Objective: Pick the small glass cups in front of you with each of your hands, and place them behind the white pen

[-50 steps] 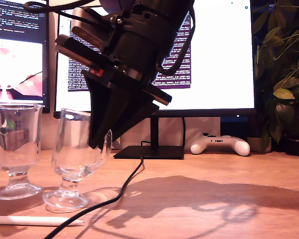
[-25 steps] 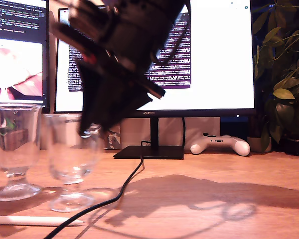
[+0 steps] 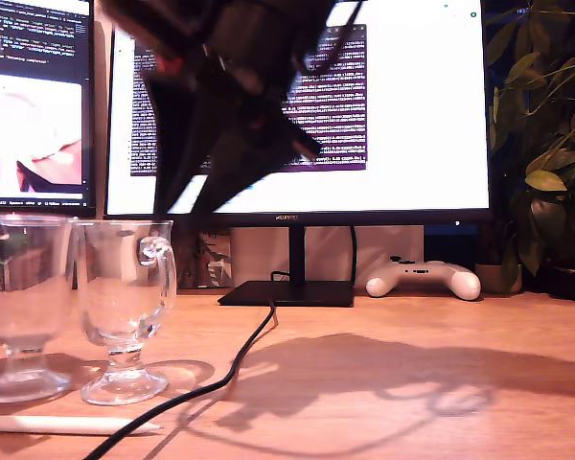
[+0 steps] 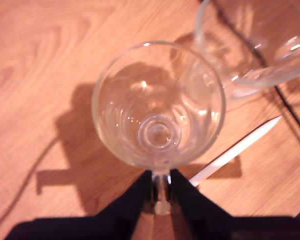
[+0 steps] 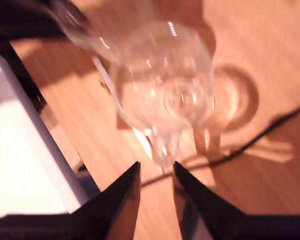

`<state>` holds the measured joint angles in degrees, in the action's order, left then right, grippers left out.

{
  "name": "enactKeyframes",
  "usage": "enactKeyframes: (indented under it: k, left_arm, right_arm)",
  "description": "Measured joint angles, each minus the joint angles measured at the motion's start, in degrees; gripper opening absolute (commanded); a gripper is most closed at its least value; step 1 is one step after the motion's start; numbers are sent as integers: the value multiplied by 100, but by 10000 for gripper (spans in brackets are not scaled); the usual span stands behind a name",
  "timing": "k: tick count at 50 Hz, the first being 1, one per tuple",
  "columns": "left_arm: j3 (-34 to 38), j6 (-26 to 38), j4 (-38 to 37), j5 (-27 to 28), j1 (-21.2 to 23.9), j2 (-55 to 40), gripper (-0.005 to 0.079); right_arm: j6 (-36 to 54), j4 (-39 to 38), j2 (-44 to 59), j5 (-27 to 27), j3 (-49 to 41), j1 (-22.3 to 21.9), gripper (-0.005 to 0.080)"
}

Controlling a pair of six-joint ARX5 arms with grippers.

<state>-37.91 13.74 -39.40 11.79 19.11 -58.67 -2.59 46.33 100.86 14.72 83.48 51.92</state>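
Two small glass cups stand upright side by side on the wooden desk at the exterior view's left. The outer cup (image 3: 19, 302) (image 4: 157, 102) has its loop handle (image 4: 161, 195) pinched between the fingers of my first gripper (image 4: 161, 181), which does not show in the exterior view. The inner cup (image 3: 125, 307) (image 5: 162, 85) stands free with its handle toward the exterior view's right. My second gripper (image 3: 187, 203) (image 5: 155, 169) hangs open and blurred above it. The white pen (image 3: 67, 423) (image 4: 236, 150) lies on the desk nearer the exterior camera than both cups.
A black cable (image 3: 235, 359) runs across the desk from the monitor stand (image 3: 287, 292) past the inner cup's foot. Two lit monitors (image 3: 402, 105) stand behind. A white game controller (image 3: 424, 278) and a leafy plant (image 3: 546, 144) sit at the exterior view's right.
My second gripper let go of the inner cup's handle and rose. That cup went from tilted to upright and sits a little further to the exterior view's left. The outer cup shifted slightly.
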Motion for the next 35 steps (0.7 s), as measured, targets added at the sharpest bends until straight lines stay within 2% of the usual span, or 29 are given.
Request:
enactKeyframes:
  k: [6,9,25,35]
  left_arm:
    - [0,0,42,-15,0,-83,141]
    - [0,-2,44,-15,0,-114,165]
    - [0,-59,-9,-20,2,-48,168]
    - [0,-59,-240,-31,2,708,163]
  right_arm:
    - [39,42,-85,13,70,0,185]
    - [92,122,-144,15,83,4,185]
    - [125,184,-219,15,149,9,184]
    - [249,407,-219,15,149,-63,168]
